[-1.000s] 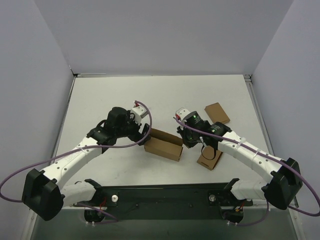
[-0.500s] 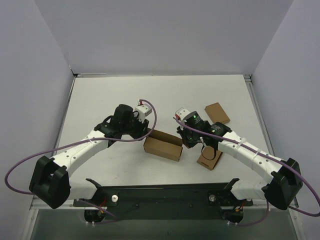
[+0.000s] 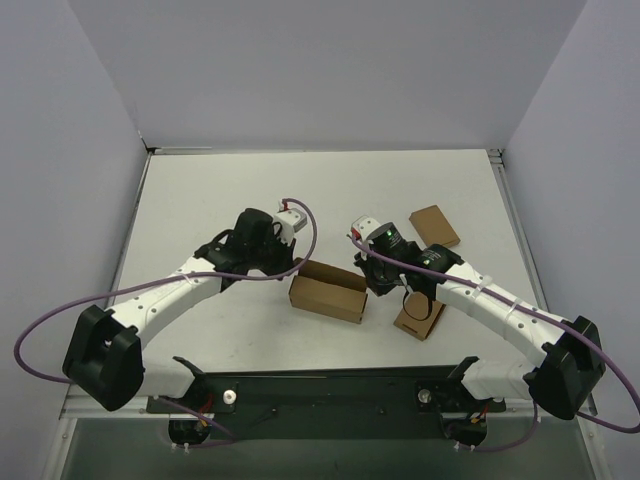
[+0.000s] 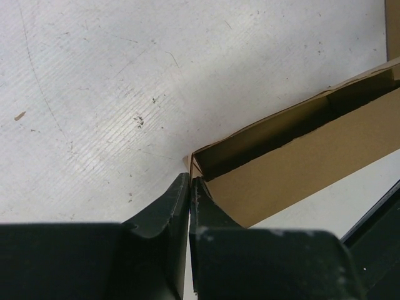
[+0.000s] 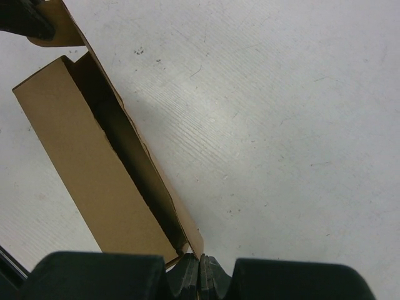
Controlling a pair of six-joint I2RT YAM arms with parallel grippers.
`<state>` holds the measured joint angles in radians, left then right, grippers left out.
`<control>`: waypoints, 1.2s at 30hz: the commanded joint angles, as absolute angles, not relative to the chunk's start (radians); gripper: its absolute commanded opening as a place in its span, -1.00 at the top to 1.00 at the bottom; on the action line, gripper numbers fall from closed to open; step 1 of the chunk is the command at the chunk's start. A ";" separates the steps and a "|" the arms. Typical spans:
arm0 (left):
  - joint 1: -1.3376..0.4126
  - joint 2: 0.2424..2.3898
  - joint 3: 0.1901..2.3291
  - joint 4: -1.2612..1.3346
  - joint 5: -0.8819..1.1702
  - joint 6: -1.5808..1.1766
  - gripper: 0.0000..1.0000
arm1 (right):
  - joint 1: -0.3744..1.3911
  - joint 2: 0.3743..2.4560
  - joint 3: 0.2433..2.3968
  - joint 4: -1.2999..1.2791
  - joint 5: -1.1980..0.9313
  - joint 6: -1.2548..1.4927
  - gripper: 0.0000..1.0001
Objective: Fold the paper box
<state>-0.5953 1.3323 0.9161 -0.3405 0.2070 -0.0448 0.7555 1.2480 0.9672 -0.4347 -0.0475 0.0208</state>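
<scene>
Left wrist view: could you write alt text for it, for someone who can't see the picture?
Two dark jaws, closed to a thin slit, pinch the corner flap of an open brown paper box at the bottom of the frame. The box runs up to the right across a scuffed white table.

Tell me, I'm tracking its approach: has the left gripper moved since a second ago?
Yes. The left gripper moved right, away from the table's left edge, toward the paper box.
</scene>
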 commanded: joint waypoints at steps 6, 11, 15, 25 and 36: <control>-0.627 1.351 0.985 -0.406 0.132 -0.192 0.84 | 0.765 1.238 1.006 -0.454 -0.003 0.012 1.00; -0.661 1.336 0.970 -0.401 0.074 -0.287 0.88 | 0.765 1.243 1.012 -0.460 0.037 0.029 1.00; -0.699 1.321 0.933 -0.356 0.037 -0.330 0.88 | 0.767 1.252 1.009 -0.457 0.041 0.049 1.00; -0.756 1.332 0.974 -0.406 -0.084 -0.264 0.89 | 0.799 1.094 0.994 -0.447 0.221 0.152 -0.25; -0.781 1.335 0.980 -0.402 -0.078 -0.244 0.90 | 1.046 0.960 0.845 -0.267 0.227 0.061 0.03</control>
<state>-0.7696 1.3426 0.9379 -0.3977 -0.0719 -0.2661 0.9894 0.8948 0.8730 -0.3511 0.2245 0.0963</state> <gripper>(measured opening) 0.108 0.519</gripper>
